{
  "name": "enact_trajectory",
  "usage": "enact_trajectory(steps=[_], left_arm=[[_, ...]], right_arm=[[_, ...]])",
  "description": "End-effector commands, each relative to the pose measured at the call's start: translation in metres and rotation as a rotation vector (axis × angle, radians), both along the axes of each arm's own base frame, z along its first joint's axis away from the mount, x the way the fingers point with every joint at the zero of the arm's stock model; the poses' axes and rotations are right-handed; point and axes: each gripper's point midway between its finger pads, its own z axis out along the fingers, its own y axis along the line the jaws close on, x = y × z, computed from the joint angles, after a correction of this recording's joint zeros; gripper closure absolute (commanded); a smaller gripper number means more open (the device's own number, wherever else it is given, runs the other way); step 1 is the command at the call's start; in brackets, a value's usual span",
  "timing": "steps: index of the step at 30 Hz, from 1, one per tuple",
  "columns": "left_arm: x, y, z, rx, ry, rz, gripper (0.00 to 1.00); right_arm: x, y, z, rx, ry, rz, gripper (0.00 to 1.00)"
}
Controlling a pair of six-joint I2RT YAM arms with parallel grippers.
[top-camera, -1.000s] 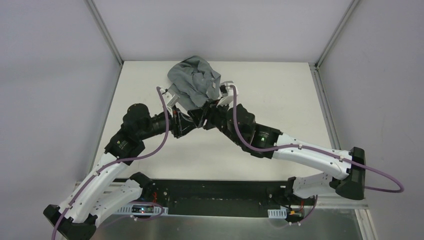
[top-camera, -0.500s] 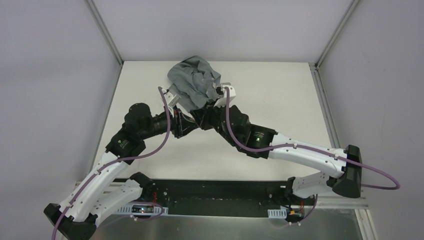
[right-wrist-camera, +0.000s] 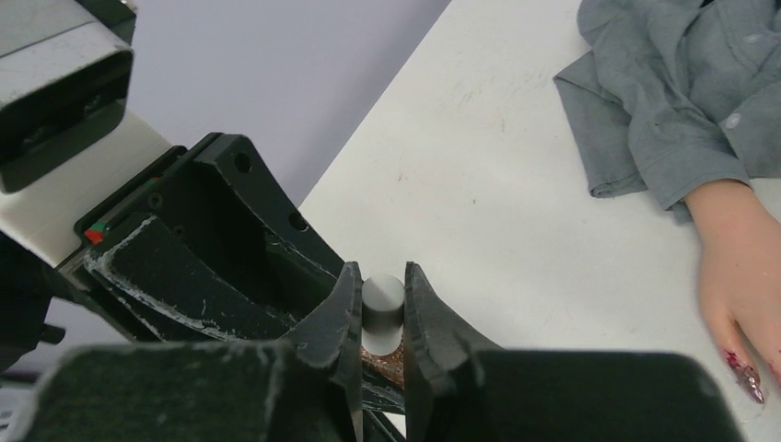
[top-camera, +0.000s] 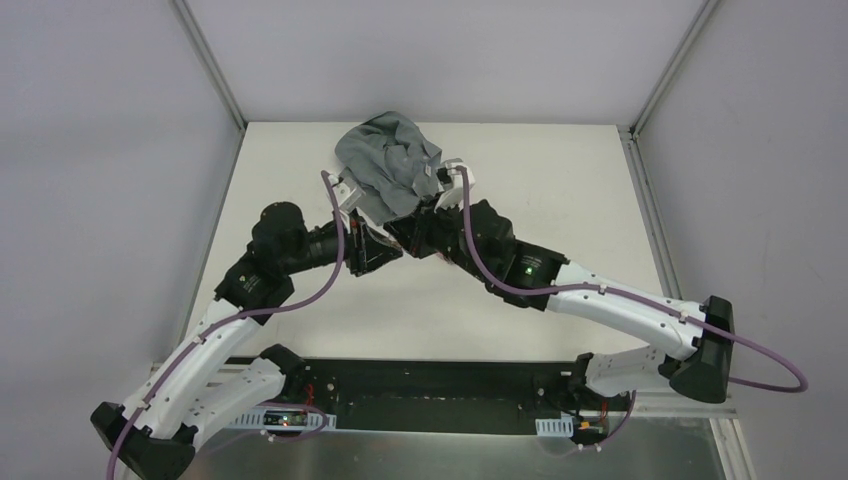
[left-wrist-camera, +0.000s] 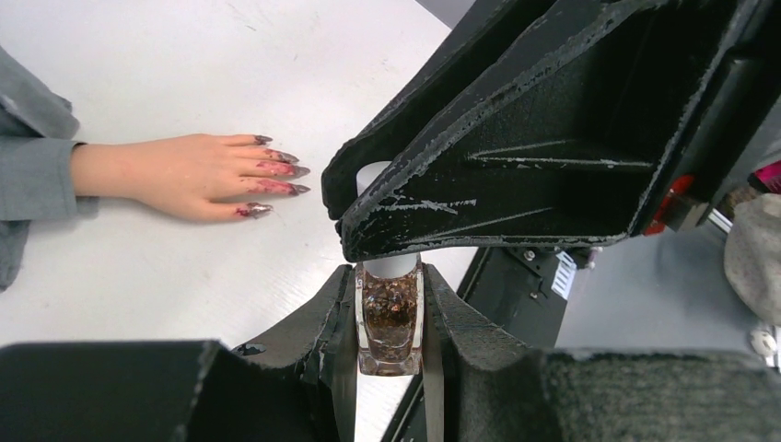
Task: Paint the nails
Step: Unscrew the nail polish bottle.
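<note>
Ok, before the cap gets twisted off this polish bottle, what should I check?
1. Is the left gripper shut on the polish bottle: ok.
2. Is the right gripper shut on the cap: ok.
3. Is the cap already loosened: cannot tell.
4. Is the fake hand lying flat on the table: ok.
5. Are the nails left uncovered by the sleeve: ok.

White table [top-camera: 560,200] — fake hand [left-wrist-camera: 175,175], grey sleeve [top-camera: 385,165] lying on it
</note>
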Motion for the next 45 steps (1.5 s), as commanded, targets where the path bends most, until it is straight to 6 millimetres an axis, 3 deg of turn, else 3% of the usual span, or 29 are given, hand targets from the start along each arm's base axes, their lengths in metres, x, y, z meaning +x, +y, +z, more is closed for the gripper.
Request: enact_trajectory(steps=[1, 12, 27, 32, 38, 39, 41, 42, 44, 45], left_arm=[[-0.036, -0.012, 0.035, -0.081, -0.038, -0.216, 1.0], [-0.074, -0.018, 0.053, -0.147, -0.049, -0.449, 1.0], [-0.091, -0.017, 0.06, -0.167, -0.068, -0.55, 1.0], [-0.093, -0.016, 0.061, -0.17, -0.077, -0.551, 1.0], [-0.089, -0.016, 0.06, -0.168, -0.089, -0.525, 1.0], [-0.087, -0.016, 0.06, -0.167, -0.094, -0.51, 1.0], [-0.081, -0.016, 0.058, -0.164, -0.104, -0.474, 1.0], [-0.077, -0.016, 0.057, -0.161, -0.112, -0.45, 1.0], [-0.07, -0.015, 0.054, -0.157, -0.121, -0.407, 1.0], [-0.065, -0.015, 0.053, -0.153, -0.125, -0.378, 1.0]], right_arm=[[-0.004, -0.01, 0.014, 0.006, -0.044, 0.111, 1.0], [-0.054, -0.017, 0.032, 0.09, -0.098, 0.483, 1.0], [-0.106, -0.022, 0.043, 0.148, -0.134, 0.81, 1.0], [-0.11, -0.023, 0.043, 0.151, -0.136, 0.838, 1.0], [-0.086, -0.03, 0.049, 0.174, -0.154, 0.651, 1.0], [-0.081, -0.032, 0.05, 0.178, -0.158, 0.618, 0.92], [-0.071, -0.036, 0.052, 0.182, -0.16, 0.544, 0.57], [-0.067, -0.039, 0.052, 0.181, -0.16, 0.508, 0.45], [-0.057, -0.047, 0.053, 0.184, -0.166, 0.434, 0.3], [-0.054, -0.05, 0.053, 0.183, -0.166, 0.403, 0.16]])
